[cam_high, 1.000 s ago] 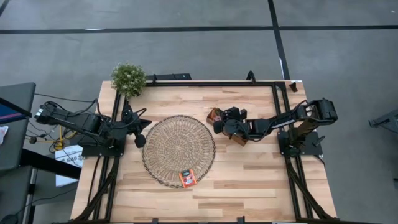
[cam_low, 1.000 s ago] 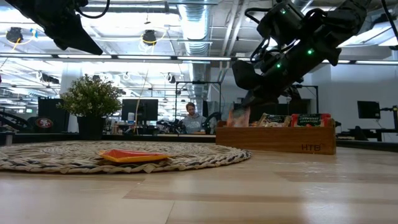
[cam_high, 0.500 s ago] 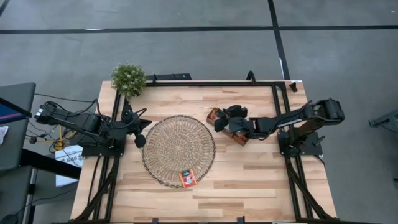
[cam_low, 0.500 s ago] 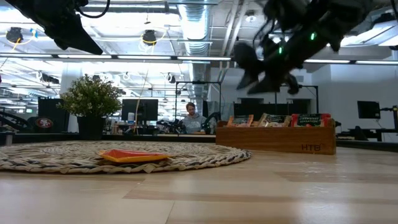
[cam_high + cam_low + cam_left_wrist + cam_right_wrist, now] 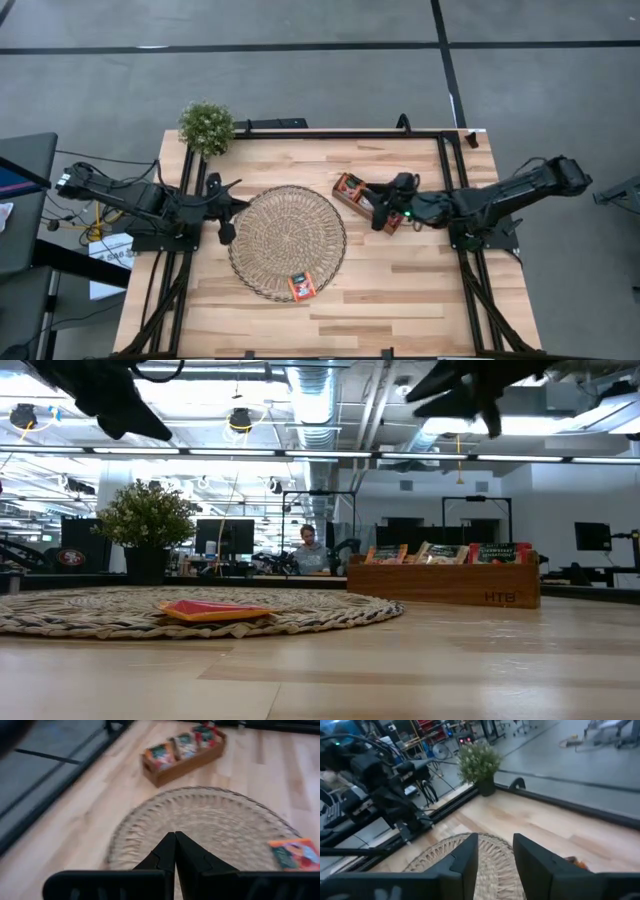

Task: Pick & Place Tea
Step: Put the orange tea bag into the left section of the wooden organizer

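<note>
A red-orange tea sachet [image 5: 302,286] lies flat on the near edge of the round wicker mat [image 5: 287,241]; it also shows in the low view [image 5: 213,609] and the left wrist view [image 5: 295,854]. More sachets [image 5: 440,552] stand upright in the brown wooden tray [image 5: 350,188], right of the mat. My right gripper [image 5: 495,855] is open and empty, high above the tray's right part [image 5: 380,210]. My left gripper [image 5: 175,842] is shut and empty, raised at the mat's left edge [image 5: 226,228].
A small potted plant [image 5: 206,126] stands at the table's far left corner. Bare wooden tabletop [image 5: 420,290] lies in front of the tray and right of the mat. A person [image 5: 308,550] sits in the room beyond the table.
My right gripper has risen from low over the tray's left end and drawn back toward the table's right edge, and holds nothing now. A sachet that stood raised under it a second ago sits lower in the tray.
</note>
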Robot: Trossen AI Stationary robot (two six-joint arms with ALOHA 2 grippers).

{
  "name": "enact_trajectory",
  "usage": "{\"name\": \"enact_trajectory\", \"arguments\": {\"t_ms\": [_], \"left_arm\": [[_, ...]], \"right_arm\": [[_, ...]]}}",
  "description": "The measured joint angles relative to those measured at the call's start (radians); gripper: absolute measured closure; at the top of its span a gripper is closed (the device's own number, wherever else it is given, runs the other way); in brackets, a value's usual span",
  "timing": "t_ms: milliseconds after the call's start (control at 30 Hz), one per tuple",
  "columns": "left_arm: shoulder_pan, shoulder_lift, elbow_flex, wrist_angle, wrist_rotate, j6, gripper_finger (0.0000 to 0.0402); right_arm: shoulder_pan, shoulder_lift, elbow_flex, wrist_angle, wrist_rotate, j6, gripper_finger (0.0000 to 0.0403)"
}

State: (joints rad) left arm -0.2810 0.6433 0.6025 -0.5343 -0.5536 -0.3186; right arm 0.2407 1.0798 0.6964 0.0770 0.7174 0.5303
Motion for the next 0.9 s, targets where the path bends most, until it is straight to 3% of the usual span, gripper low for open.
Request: {"name": "enact_trajectory", "arguments": {"t_ms": [200,367,633,900], "left_arm": [[0.000,0.153,0.008,0.189,0.086,0.016,0.0401],[0.000,0.368,0.111,0.279,0.118,-0.012,0.0401],[0.000,0.709,0.360,0.165,0.252,-0.141,0.0401],[0.000,0.909,0.490,0.057,0.344,-0.289,0.0401]], "right_arm": [[0.063,-0.098,0.000,-0.126,0.031,-0.031,0.0294],[0.131,-0.152,0.000,-0.232,0.015,0.000,0.0294],[0.274,-0.244,0.000,-0.394,0.043,0.039,0.0294],[0.419,-0.320,0.000,-0.577,0.128,0.124,0.0294]]}}
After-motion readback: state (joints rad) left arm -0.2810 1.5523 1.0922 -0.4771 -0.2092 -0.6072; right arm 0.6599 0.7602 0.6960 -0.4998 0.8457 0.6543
